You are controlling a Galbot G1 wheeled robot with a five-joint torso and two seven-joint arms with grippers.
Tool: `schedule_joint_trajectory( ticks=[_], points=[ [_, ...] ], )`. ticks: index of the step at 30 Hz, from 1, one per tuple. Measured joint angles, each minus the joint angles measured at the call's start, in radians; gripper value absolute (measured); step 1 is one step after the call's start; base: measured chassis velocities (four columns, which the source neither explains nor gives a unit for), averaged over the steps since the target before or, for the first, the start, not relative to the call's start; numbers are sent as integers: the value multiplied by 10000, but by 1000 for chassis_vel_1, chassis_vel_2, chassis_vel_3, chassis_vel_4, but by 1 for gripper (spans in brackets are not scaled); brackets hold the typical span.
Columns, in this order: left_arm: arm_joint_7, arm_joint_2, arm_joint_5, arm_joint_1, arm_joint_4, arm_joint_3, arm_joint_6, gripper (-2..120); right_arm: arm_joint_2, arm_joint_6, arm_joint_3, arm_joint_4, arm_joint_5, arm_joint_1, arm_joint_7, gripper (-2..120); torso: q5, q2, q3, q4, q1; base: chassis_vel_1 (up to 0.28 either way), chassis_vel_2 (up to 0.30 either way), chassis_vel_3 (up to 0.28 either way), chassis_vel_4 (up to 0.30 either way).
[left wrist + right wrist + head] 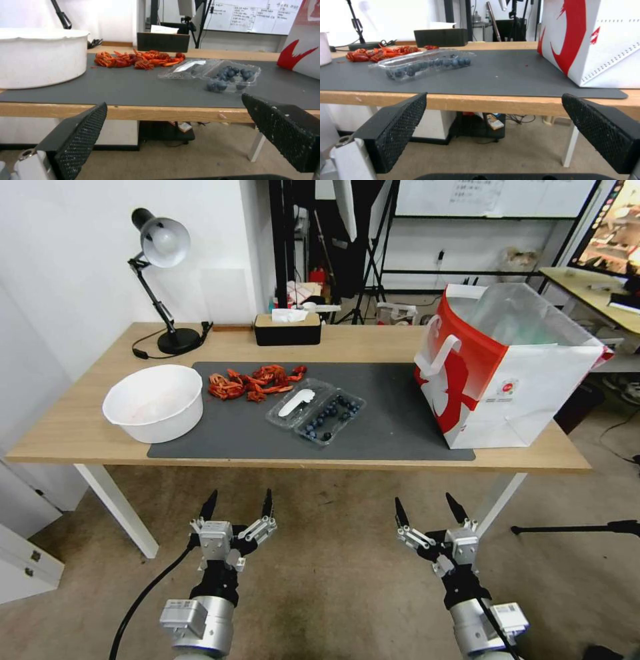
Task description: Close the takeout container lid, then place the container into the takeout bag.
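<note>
The takeout container (330, 418) lies open on the grey mat, dark blueberries in its right half (231, 77) (423, 65). Its lid (297, 403), clear with a long white label, is folded flat to the left (188, 68). The takeout bag (513, 373), white with a red side panel and white handle, stands open at the mat's right end (596, 42) (301, 55). My left gripper (238, 504) and right gripper (429, 509) both are open in front of the table's front edge, holding nothing, well short of the container.
A big white bowl (155, 402) sits at the mat's left. Red crayfish (253, 381) lie in a pile behind the container. A black tissue box (287, 328) and a desk lamp (163, 280) stand at the back. The wooden table's front edge (300, 457) lies between grippers and mat.
</note>
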Motion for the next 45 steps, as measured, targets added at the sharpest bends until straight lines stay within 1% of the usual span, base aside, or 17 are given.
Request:
schedule_joint_trajectory(
  ticks=[6,12,16,17,19,20,24,27,29,31,33,35,36,38,39,43,45],
  points=[
    [63,31,-87,-97,78,-13,25,100,-189,-320,-90,48,350,233,13,100,0,0,0,1,0,0,0,0,0],
    [75,79,-182,-112,105,-70,47,100,-412,-898,-450,115,896,774,232,100,-1,0,1,-1,0,0,0,0,0],
    [76,54,-213,-36,47,-114,40,100,-591,-1602,-1219,18,1191,1888,616,100,-1,0,1,0,1,0,0,0,0],
    [76,54,-213,-36,47,-114,40,100,-591,-1602,-1219,18,1191,1888,616,100,-1,0,1,0,1,0,0,0,0],
    [76,41,-214,-5,40,-137,30,100,-619,-1910,-1720,-119,1202,2457,833,100,0,0,1,2,0,0,0,0,0],
    [76,41,-214,-5,40,-137,30,100,-619,-1910,-1720,-119,1202,2457,833,100,0,0,1,2,0,0,0,0,0],
    [73,11,-209,24,39,-150,15,100,-594,-2301,-2354,-334,1156,3106,1216,100,-1,0,1,1,2,0,0,0,0],
    [66,-27,-189,29,57,-152,4,100,-506,-2833,-3079,-528,1046,3733,2029,100,-1,0,0,1,2,0,0,0,0],
    [62,-31,-187,28,69,-153,2,100,-488,-2935,-3192,-558,1030,3829,2190,100,-1,-1,1,1,2,0,0,0,0],
    [60,-63,-171,16,140,-152,-4,100,-402,-3370,-3688,-717,996,4384,2988,100,0,0,1,0,2,0,0,0,0],
    [56,-73,-167,15,156,-153,-6,100,-377,-3494,-3800,-753,977,4543,3196,100,-1,0,1,1,2,0,0,0,0],
    [49,-94,-160,4,227,-153,-13,100,-318,-4087,-4153,-853,962,5165,4068,100,-2,0,1,-1,2,0,0,0,0],
    [49,-94,-160,4,227,-153,-13,100,-318,-4087,-4153,-853,962,5165,4068,100,-2,0,1,-1,2,0,0,0,0],
    [45,-99,-158,-12,275,-159,-15,100,-308,-4535,-4438,-936,1042,5643,4564,100,-1,-1,0,0,3,0,0,0,0],
    [45,-99,-158,-12,275,-159,-15,100,-308,-4535,-4438,-936,1042,5643,4564,100,-1,-1,0,0,3,0,0,0,0],
    [40,-108,-158,-61,353,-217,-28,100,-337,-5341,-4925,-1231,971,6419,4834,100,-1,0,0,1,2,0,0,0,0],
    [37,-110,-159,-66,369,-224,-33,100,-347,-5518,-5016,-1336,776,6542,4829,100,-1,0,0,0,2,0,0,0,0]
  ],
)
